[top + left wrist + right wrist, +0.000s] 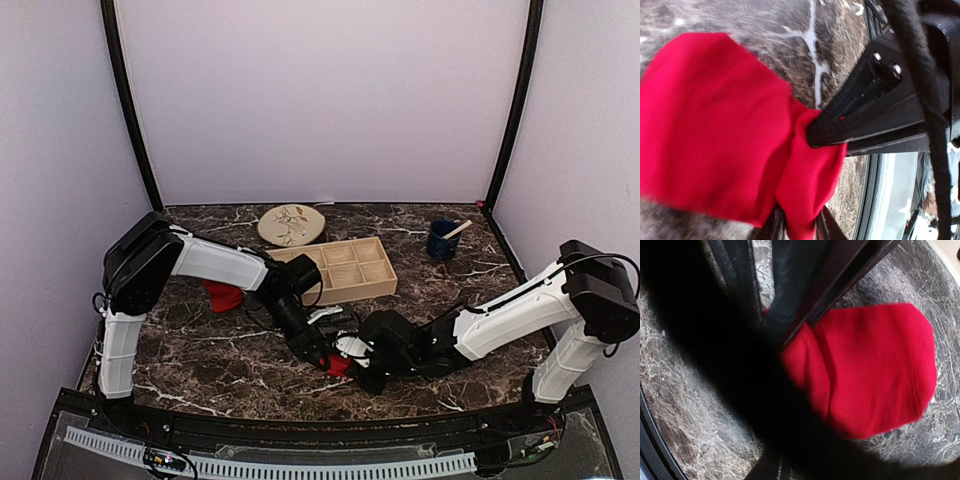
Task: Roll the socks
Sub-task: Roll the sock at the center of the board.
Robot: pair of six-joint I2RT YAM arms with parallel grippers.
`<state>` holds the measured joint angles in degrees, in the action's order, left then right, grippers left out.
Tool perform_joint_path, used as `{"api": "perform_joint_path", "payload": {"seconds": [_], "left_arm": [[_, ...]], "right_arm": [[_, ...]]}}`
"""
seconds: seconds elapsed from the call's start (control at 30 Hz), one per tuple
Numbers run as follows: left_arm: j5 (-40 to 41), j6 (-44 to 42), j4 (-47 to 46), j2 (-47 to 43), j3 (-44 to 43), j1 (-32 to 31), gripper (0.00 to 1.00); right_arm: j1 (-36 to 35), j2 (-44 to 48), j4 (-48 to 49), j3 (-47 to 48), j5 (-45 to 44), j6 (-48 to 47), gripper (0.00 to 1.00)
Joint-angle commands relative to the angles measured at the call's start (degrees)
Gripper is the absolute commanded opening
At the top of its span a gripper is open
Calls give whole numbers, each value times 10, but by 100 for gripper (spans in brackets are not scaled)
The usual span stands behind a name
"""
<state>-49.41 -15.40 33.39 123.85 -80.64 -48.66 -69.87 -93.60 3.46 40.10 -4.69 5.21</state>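
Top view: sock (pixel 338 365) at the near centre of the table (pixel 200 360), left gripper (pixel 322 350) and right gripper (pixel 360 362) meeting on it; second sock (pixel 225 296) lies well apart, to the left. Left wrist: left jaws opening around the bunched end, right jaws pinching the fold just beside them. Right wrist: free end flat, grip blurred. Best rolled tightly towards that end, under even tension.

Overhead view high behind, facing down at table (pixel 200 345), wrist views very close, sharing red sock (pixel 715 125)
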Motion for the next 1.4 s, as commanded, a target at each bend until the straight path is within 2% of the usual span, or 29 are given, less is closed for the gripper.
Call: {"api": "perform_joint_path", "payload": {"seconds": [0.0,0.5,0.9,1.17,1.37], "left_arm": [[65,26,-38,-37,38,21,24],[125,62,-99,-98,91,37,31],[180,92,-186,-156,147,38,32],[217,121,-308,-222,232,35,32],[241,112,-365,-259,276,9,33]], "right_arm": [[-1,-17,-16,1,18,14,0],[12,-25,-29,12,45,42,0],[93,-24,-10,-3,189,105,0],[136,-43,9,-8,289,136,0],[162,-58,22,-13,345,156,0]]}}
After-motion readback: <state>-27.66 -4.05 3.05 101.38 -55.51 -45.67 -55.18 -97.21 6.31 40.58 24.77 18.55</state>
